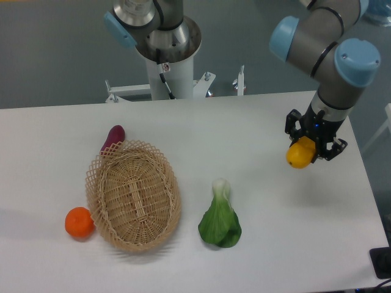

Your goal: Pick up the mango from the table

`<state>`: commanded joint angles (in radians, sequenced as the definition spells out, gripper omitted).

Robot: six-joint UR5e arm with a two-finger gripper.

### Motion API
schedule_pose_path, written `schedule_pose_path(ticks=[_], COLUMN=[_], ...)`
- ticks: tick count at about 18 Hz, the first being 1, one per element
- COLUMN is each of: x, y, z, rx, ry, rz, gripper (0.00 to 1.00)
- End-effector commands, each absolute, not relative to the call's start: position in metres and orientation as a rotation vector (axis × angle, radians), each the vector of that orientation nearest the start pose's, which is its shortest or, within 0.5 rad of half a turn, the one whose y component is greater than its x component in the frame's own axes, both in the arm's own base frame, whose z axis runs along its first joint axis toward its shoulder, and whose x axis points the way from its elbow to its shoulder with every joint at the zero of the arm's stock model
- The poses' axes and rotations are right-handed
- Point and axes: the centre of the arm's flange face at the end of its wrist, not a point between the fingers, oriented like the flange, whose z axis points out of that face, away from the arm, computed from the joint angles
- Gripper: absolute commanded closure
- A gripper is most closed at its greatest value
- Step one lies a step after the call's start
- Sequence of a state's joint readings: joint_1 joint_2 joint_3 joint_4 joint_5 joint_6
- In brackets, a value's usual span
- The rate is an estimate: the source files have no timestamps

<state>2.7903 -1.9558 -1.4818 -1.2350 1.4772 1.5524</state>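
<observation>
The mango (299,155), glossy yellow-orange, hangs above the right side of the white table (269,244), and only its lower end shows below the fingers. My gripper (307,145) points down and is shut on the mango, its black fingers clasping the fruit from both sides. A faint shadow lies on the table below it.
A woven wicker basket (133,195) stands at the left. A purple eggplant (113,138) lies at its far rim and a round orange (79,222) at its near left. A green leafy vegetable (220,218) lies in the middle. The table's right edge is close to the gripper.
</observation>
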Motion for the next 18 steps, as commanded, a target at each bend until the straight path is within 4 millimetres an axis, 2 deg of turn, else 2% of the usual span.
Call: schedule_pose_path(ticks=[5, 9, 18], x=[-0.5530, -0.5561, -0.5565], y=[0.3595, 0.3589, 0.3597], z=[0.3443, 0.3416, 0.3412], rx=[-2.997, -3.049, -3.051], ry=[0.519, 0.538, 0.538], rz=[0.059, 0.081, 0.089], gripper=[0.58, 0.58, 0.58])
